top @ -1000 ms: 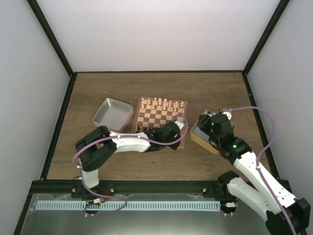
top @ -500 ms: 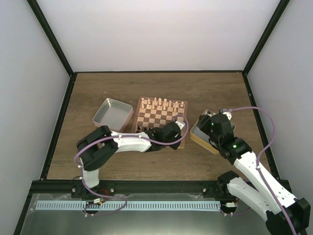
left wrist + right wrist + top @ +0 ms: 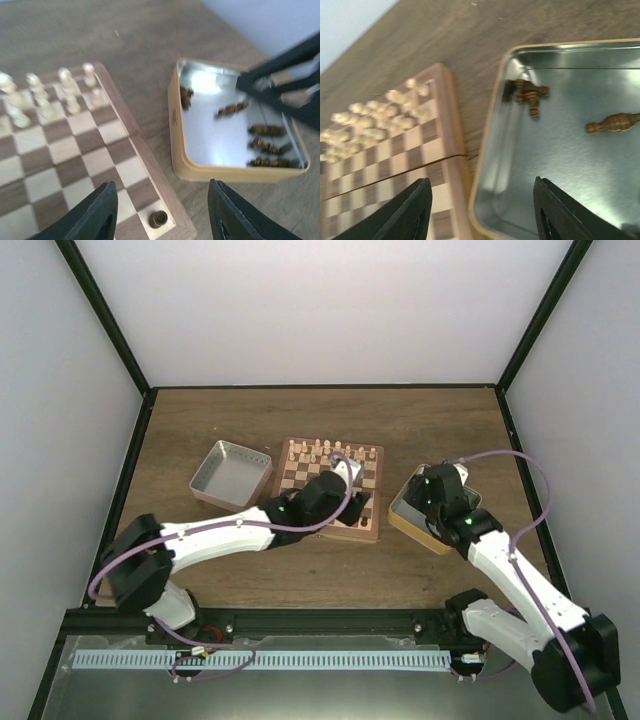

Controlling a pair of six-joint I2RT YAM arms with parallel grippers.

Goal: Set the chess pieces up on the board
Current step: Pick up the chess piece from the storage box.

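Placement step, apparently: left tool [image 3: 161,184] spread over a dark piece [image 3: 159,218] on the board [image 3: 75,150], lower centre; right tool [image 3: 481,180], spread, should next pinch another from the tin [image 3: 487,130].

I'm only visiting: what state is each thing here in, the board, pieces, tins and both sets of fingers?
Board: flat, unfolded.
Pale pieces: standing in rows at its far edge.
One dark piece: standing on a corner square.
Yellow tin: lidless.
Other dark pieces: lying on their sides in that tin.
Grey tin: lidless.
Left fingers: open, holding nothing.
Right fingers: open, holding nothing.
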